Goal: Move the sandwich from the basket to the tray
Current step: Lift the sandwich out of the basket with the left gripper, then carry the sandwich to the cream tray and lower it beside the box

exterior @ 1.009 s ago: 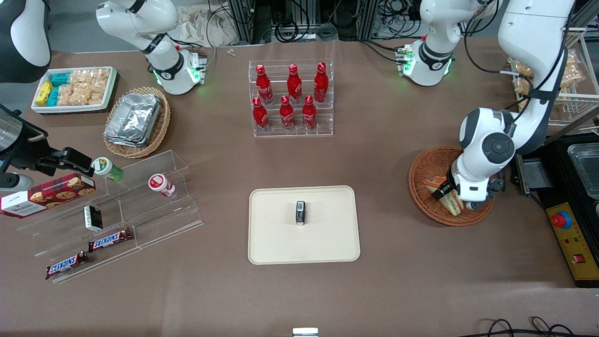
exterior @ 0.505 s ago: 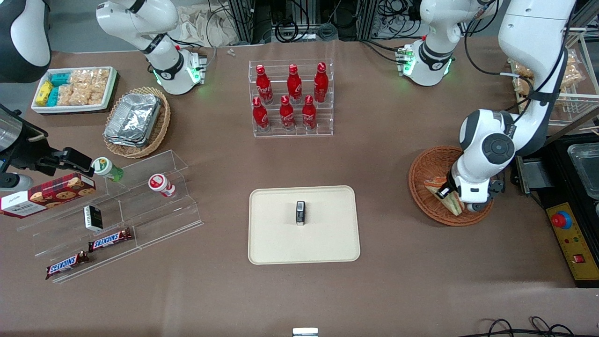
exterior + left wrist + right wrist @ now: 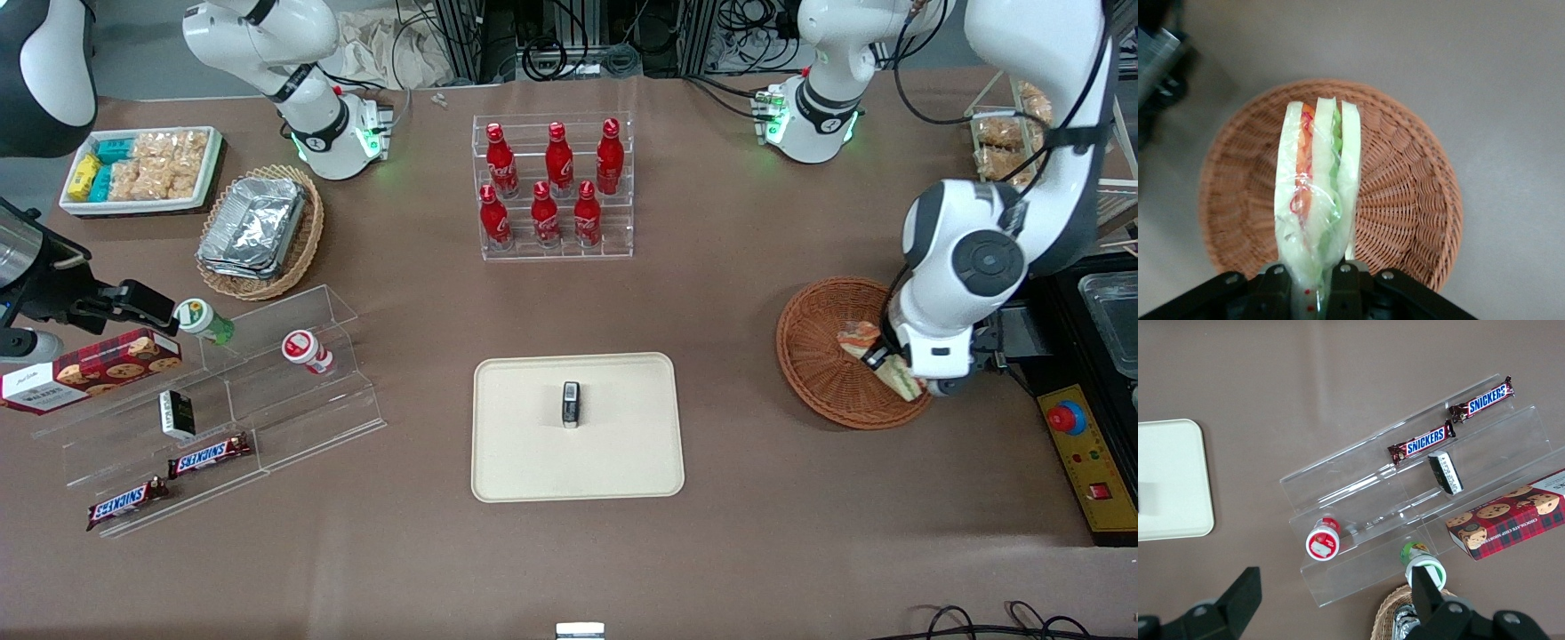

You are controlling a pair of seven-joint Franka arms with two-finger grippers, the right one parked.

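Note:
The sandwich (image 3: 1318, 193), a clear-wrapped wedge of white bread with orange and green filling, hangs above the reddish-brown wicker basket (image 3: 1405, 200). My left gripper (image 3: 1308, 273) is shut on its narrow end. In the front view the gripper (image 3: 889, 360) hovers over the part of the basket (image 3: 818, 356) toward the working arm's end, and the sandwich (image 3: 858, 337) sticks out from under the wrist. The cream tray (image 3: 622, 462) lies mid-table, toward the parked arm's end from the basket, with a small dark object (image 3: 571, 404) on it.
A clear rack of red bottles (image 3: 556, 187) stands farther from the front camera than the tray. A yellow control box with a red button (image 3: 1071, 418) sits close beside the basket. Clear acrylic shelves with snack bars (image 3: 209, 455) stand toward the parked arm's end.
The gripper has risen with the sandwich, lifting it off the basket floor and shifting slightly toward the working arm's end. The arm's elbow has moved up too.

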